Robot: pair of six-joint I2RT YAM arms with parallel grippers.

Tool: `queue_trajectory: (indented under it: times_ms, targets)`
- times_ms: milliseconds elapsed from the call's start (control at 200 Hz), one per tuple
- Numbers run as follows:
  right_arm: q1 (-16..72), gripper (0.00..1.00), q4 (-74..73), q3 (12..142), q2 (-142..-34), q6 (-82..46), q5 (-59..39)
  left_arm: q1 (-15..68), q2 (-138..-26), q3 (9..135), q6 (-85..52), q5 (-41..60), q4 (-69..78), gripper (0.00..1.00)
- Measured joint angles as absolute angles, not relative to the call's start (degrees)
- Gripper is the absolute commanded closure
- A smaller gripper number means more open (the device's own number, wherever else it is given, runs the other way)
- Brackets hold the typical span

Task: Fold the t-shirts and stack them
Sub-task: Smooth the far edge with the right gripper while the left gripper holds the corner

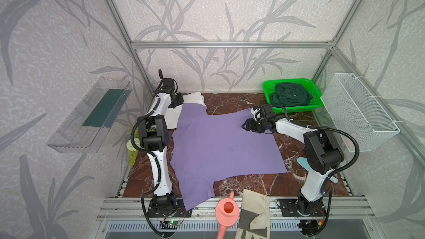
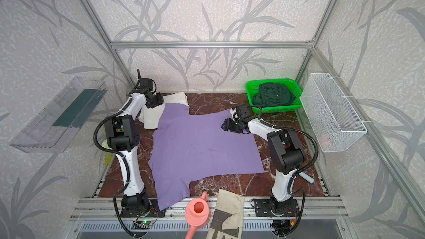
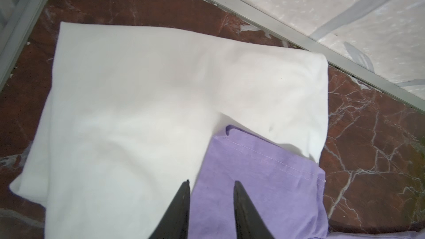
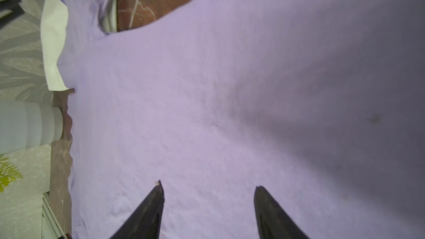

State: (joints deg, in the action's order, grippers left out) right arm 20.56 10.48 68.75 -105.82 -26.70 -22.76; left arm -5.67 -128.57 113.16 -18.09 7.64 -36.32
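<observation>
A lavender-purple t-shirt (image 1: pixel 220 148) (image 2: pixel 200 148) lies spread flat on the marble table, plain side up. Its far sleeve (image 3: pixel 264 191) overlaps a folded white t-shirt (image 1: pixel 195 98) (image 3: pixel 149 100) at the back left. My left gripper (image 1: pixel 179 104) (image 3: pixel 211 182) hovers over that sleeve's edge, open, with nothing between the fingers. My right gripper (image 1: pixel 245 126) (image 4: pixel 209 185) is open just above the purple shirt's back right part, holding nothing. A dark green t-shirt (image 1: pixel 289 95) lies crumpled in a green basket (image 1: pixel 296 109) at the back right.
A pink watering can (image 1: pixel 226 210) and a beige-and-grey glove (image 1: pixel 254 214) lie at the front edge. A white wire basket (image 1: pixel 358 111) hangs on the right wall and a clear bin (image 1: pixel 89 116) on the left wall. Artificial greenery (image 1: pixel 133 148) sits behind the left arm.
</observation>
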Motion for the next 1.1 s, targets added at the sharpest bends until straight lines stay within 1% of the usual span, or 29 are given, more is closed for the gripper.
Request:
queue_trajectory:
  times_ms: [440, 745, 975, 1040, 1100]
  targets:
    - [12.9, 0.35, 12.3, 83.5, -108.1, -21.5, -23.0, -5.6, -138.1, 120.7, -16.6, 11.7, -36.1, 0.67]
    - [11.7, 0.35, 14.1, 84.6, -111.5, -20.4, -23.0, -5.6, -142.1, 128.3, -15.6, 13.0, -37.2, 0.67]
    - [11.5, 0.35, 15.1, 84.6, -112.5, -20.2, -23.1, -5.6, -142.9, 128.6, -15.6, 14.2, -37.9, 0.68]
    - [11.5, 0.35, 15.2, 84.6, -112.5, -20.2, -23.1, -5.6, -143.0, 128.6, -15.6, 14.7, -38.0, 0.70]
    - [11.4, 0.35, 15.3, 84.6, -112.5, -20.1, -23.1, -5.6, -143.0, 128.6, -15.8, 14.9, -38.0, 0.75]
